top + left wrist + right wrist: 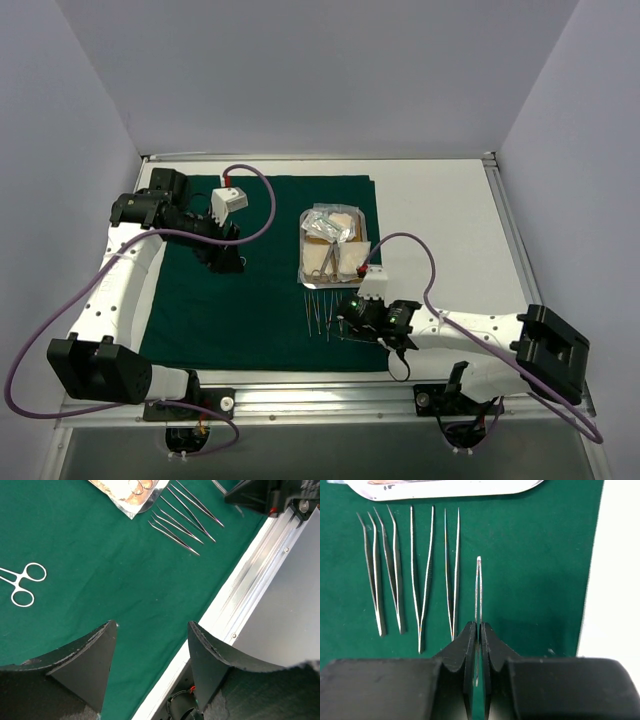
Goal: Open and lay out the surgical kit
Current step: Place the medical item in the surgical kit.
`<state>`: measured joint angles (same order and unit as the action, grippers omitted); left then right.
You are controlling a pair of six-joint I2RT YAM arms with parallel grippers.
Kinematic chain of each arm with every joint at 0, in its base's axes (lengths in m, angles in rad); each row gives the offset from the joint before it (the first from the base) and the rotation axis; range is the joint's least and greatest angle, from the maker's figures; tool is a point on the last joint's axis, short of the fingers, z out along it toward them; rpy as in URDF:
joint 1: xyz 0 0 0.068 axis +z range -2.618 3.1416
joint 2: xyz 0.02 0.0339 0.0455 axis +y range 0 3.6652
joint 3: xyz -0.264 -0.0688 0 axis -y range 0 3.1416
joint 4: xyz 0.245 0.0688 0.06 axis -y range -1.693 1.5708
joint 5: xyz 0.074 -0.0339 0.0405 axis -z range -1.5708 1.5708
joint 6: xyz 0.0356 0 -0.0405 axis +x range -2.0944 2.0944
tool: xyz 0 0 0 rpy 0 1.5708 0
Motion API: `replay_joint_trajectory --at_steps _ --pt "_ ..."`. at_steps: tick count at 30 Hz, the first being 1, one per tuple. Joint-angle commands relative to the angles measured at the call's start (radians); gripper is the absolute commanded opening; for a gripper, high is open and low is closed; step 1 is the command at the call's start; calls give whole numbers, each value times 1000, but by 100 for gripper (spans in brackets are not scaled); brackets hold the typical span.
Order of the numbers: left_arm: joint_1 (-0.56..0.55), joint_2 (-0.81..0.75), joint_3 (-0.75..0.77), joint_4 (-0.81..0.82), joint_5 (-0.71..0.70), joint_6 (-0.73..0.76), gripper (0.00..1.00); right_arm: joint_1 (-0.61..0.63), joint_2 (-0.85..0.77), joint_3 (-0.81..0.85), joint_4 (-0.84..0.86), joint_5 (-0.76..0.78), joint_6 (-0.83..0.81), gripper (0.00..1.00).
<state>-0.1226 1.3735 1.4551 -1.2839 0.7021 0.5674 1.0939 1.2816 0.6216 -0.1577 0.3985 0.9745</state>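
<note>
Looking down from above, the green cloth (260, 300) lies spread across the left and middle of the tabletop (440, 200). The steel tray (303, 250) sits by the cloth's right edge, holding gauze pads (322, 258) and clear packets (328, 222). A row of tweezers (318, 312) lies on the cloth just off the tray's near edge. The right gripper (348, 322) is low at that row's right end, and the left gripper (228, 262) hangs over the cloth's left half.

From the left wrist, the jaws stand wide apart with nothing between them, above the cloth's near edge. A ring-handled clamp (22, 582) lies flat on the cloth.

From the right wrist, the jaws are pinched closed on a single pair of tweezers (478, 590). It points toward the tray, beside four pairs lying side by side.
</note>
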Motion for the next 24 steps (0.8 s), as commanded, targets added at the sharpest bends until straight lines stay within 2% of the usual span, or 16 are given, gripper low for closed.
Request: replay_joint_trajectory --at_steps 1,8,24 --pt "6 1 7 28 -1 8 68 4 59 7 75 25 15 0" --pt "6 9 1 32 -1 9 68 3 130 4 127 2 -10 0" --pt "6 2 10 21 4 14 68 -28 183 4 89 13 -7 0"
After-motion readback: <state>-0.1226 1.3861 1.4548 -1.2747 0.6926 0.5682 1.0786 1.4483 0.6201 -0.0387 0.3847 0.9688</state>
